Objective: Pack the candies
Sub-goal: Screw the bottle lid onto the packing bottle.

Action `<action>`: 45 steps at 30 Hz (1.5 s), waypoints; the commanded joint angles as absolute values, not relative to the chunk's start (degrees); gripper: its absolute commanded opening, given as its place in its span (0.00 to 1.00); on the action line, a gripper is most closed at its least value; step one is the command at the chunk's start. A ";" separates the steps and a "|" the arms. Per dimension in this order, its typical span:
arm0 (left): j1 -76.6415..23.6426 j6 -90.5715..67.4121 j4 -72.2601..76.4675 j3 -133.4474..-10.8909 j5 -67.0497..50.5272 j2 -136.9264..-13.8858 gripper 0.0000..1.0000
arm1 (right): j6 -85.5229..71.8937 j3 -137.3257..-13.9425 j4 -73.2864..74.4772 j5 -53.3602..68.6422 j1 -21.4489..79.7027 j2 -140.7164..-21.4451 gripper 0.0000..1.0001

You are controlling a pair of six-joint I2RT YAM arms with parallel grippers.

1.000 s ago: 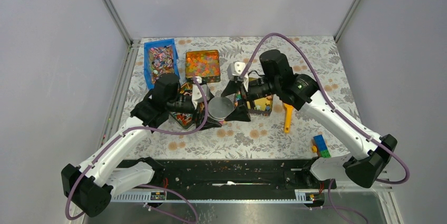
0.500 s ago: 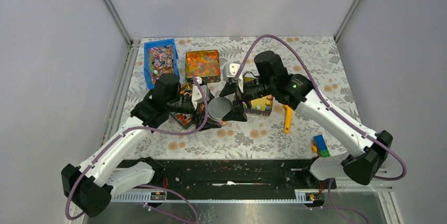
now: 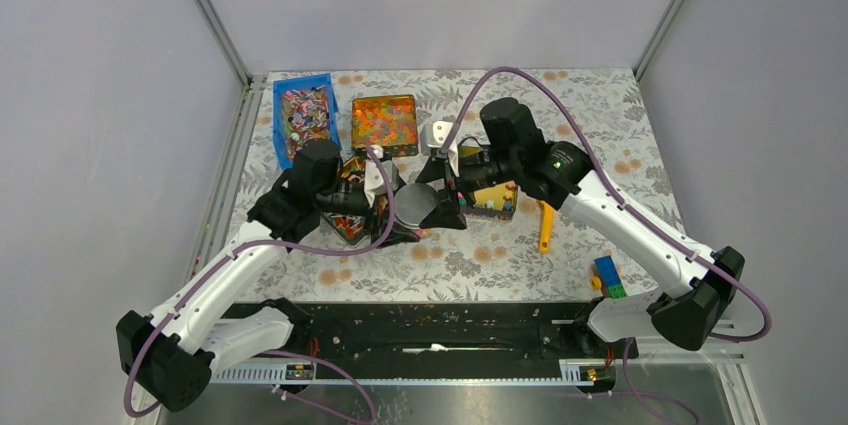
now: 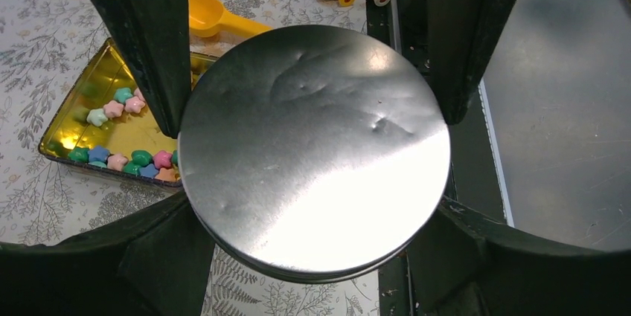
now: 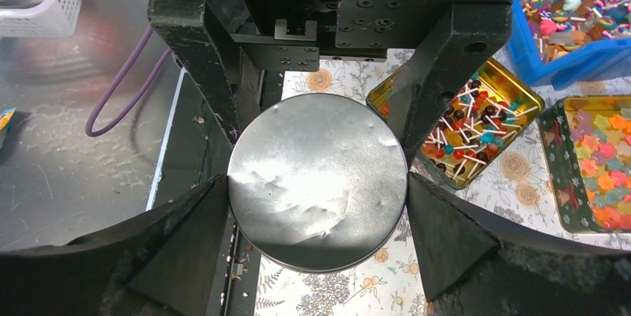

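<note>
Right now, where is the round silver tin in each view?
Top external: round silver tin sits near the picture's centre.
Left wrist: round silver tin fills the middle.
Right wrist: round silver tin is central, slightly low.
Shared landmark: the floral tablecloth shows behind it in all three.

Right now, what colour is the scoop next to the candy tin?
Yellow. The scoop shows best in the left wrist view.
</note>
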State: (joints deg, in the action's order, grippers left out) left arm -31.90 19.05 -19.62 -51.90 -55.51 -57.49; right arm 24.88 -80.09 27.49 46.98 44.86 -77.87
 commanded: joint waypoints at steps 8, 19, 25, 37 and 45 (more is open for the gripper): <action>-32.08 12.66 -5.11 -54.98 -50.37 -58.20 0.46 | 14.56 -76.94 20.15 28.51 49.48 -76.81 0.67; -32.08 13.49 -4.43 -56.61 -45.79 -59.36 0.45 | 9.37 -79.14 21.51 12.73 55.05 -78.82 0.70; -32.08 16.19 -7.96 -55.81 -46.70 -58.07 0.45 | 10.43 -76.73 19.27 12.62 55.02 -75.75 0.96; -32.07 27.56 -22.70 -57.18 -51.57 -56.04 0.45 | 15.34 -72.34 18.03 33.51 47.86 -67.02 1.00; -32.08 31.99 -26.91 -58.21 -57.98 -55.50 0.45 | 16.78 -74.95 18.13 50.18 41.99 -66.92 1.00</action>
